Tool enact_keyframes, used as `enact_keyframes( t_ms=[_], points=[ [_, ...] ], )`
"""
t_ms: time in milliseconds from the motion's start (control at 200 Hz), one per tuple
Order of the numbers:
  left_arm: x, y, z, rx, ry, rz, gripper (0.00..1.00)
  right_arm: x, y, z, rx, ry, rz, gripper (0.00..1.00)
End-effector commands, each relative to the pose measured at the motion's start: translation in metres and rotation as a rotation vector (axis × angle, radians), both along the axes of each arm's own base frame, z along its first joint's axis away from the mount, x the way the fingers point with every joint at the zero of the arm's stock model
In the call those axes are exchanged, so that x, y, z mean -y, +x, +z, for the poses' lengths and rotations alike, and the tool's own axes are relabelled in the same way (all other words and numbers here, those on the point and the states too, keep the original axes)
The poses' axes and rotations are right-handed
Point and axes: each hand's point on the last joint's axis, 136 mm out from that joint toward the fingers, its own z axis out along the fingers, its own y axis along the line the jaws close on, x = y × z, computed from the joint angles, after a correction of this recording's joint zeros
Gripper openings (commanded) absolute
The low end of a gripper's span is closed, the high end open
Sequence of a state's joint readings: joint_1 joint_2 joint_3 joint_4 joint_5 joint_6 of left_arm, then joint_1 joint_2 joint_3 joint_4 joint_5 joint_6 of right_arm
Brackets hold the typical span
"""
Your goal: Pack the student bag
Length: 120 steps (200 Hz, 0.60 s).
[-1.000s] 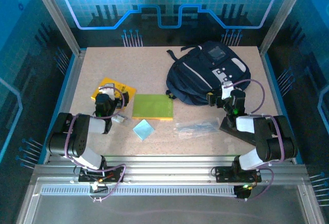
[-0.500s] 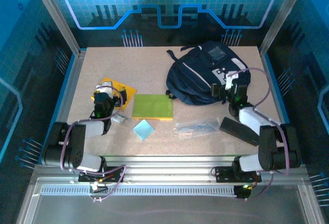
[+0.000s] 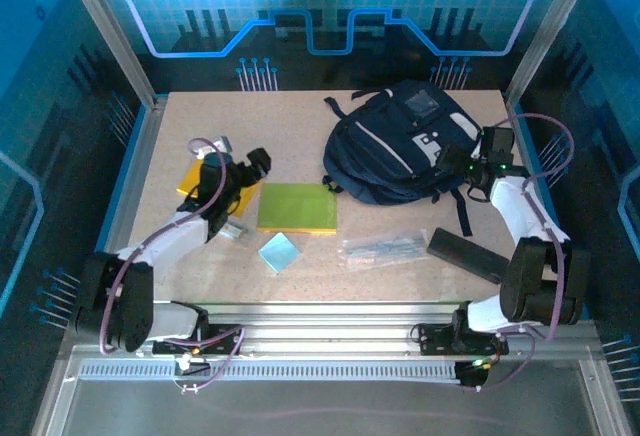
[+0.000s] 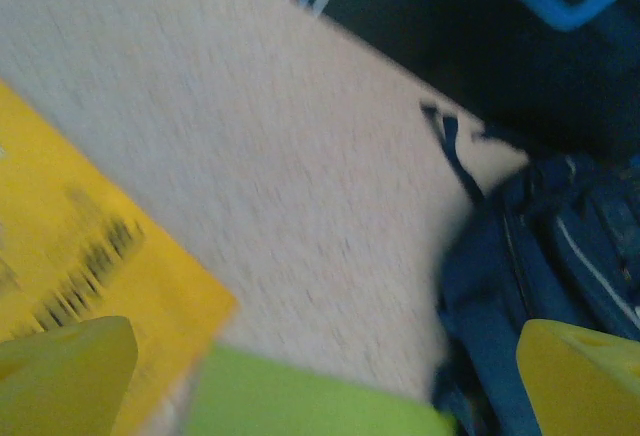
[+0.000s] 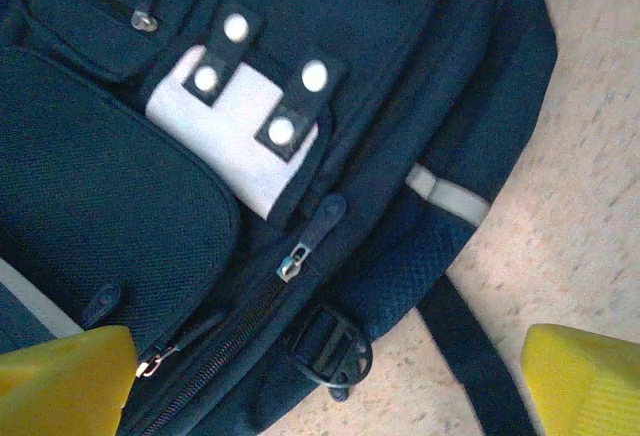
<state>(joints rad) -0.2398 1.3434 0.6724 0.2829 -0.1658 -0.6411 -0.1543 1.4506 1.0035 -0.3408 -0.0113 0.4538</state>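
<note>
- Student bag (image 3: 400, 151) lying flat at the far right of the surface (image 3: 300, 126), front pockets up, one black strap curling off its far left corner, another trailing toward the near right
- Left tool (image 3: 257, 164) above the seam between the yellow booklet (image 3: 192, 178) and the green notebook (image 3: 298, 207), jaws spread wide, nothing held
- Left wrist view blurred: left tool (image 4: 320, 386) with both yellow fingertips (image 4: 65, 376) at the bottom corners, booklet (image 4: 90, 246) at left, notebook (image 4: 300, 401) at the bottom edge, bag (image 4: 540, 256) at right
- Right tool (image 3: 465, 161) at the bag's right side, over the fabric, jaws fully apart and empty
- Right wrist view, right tool (image 5: 320, 381) close over the bag (image 5: 110, 216): grey patch (image 5: 235, 136) with four snaps, zip pull (image 5: 295, 256) below it, black buckle (image 5: 330, 351) at the bag's edge, strap (image 5: 480, 356) running off over bare surface
- Contact between fingertips and fabric not clear from these views
- Near the green notebook, toward the arms: pale blue square (image 3: 280, 252) and a small pale item (image 3: 232, 231)
- Clear packet (image 3: 385, 247) and flat black case (image 3: 470, 254) lying near the bag on its near side, apart from it
</note>
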Motion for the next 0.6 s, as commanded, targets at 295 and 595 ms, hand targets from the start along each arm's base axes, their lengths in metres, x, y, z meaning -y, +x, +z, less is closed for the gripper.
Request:
enact_keyframes(
  t_ms=[295,595],
  points=[
    [0.135,-0.030,-0.037,-0.248,-0.235,-0.171,0.99,-0.006,0.017,-0.062,-0.083,0.416,-0.062,0.96],
    [0.158,-0.040,-0.045,-0.280,-0.232,-0.206,0.99,0.018,0.039,-0.090,-0.074,0.400,-0.157,0.89]
  ],
)
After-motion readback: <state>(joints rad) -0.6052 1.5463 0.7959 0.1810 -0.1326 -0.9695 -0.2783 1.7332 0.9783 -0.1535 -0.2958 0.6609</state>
